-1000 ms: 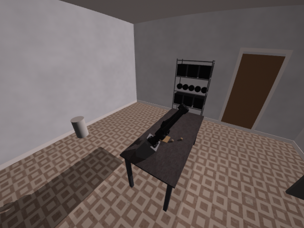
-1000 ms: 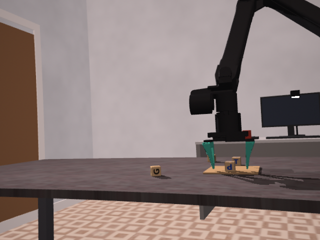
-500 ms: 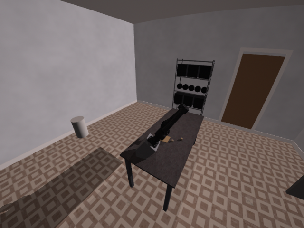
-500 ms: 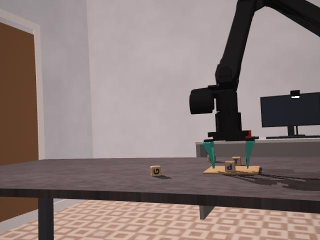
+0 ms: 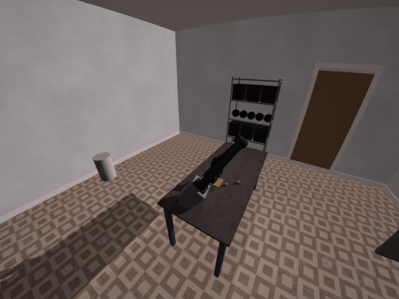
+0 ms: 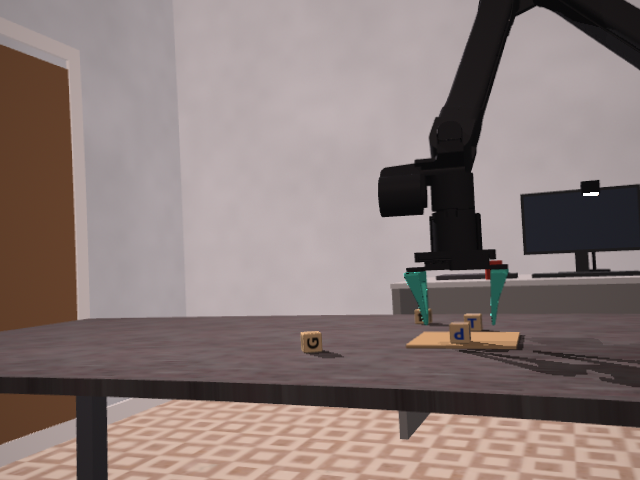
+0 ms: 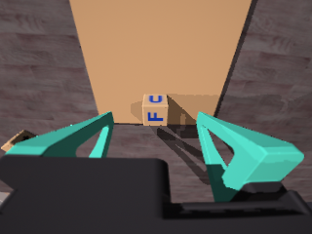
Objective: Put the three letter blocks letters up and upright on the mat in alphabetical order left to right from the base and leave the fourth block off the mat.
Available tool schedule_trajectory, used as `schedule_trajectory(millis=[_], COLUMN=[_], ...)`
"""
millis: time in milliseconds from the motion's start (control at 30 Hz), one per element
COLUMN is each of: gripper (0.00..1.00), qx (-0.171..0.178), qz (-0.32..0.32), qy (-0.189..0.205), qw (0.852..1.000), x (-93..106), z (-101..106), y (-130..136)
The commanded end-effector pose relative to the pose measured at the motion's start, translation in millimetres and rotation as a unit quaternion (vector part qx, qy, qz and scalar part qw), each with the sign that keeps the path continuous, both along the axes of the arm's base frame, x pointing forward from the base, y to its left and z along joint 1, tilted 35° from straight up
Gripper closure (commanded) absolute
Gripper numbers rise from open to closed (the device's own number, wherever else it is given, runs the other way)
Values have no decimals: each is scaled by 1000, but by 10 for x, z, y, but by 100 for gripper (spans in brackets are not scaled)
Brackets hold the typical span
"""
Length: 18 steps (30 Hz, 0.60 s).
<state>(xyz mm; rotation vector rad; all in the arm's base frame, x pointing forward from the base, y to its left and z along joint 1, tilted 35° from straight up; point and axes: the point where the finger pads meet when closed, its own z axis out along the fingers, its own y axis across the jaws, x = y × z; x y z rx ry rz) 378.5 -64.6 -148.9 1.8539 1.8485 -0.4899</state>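
overhead, the gripper points straight down, fingers wide apart and holding nothing, above the tan mat.

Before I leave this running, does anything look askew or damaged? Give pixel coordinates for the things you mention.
One block looks awkwardly placed: the one with a blue F on its top [image 7: 155, 117] sits right at the edge of the mat [image 5: 219, 182] [image 6: 493, 339] [image 7: 156, 49]. I can't tell whether it overhangs. I see no visible damage or spill.

matt, smooth teal fingers; smooth wood-toned mat; dark wood-grained tabletop.
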Motion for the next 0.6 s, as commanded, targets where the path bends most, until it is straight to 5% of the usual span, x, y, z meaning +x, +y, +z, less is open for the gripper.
schedule_trajectory(millis=[0,567], gripper=[10,10], qx=[-1,-1], qz=[5,-2], qy=[-7,-8], qw=[1000,1000], x=[12,-12], z=[126,285], y=[103,156])
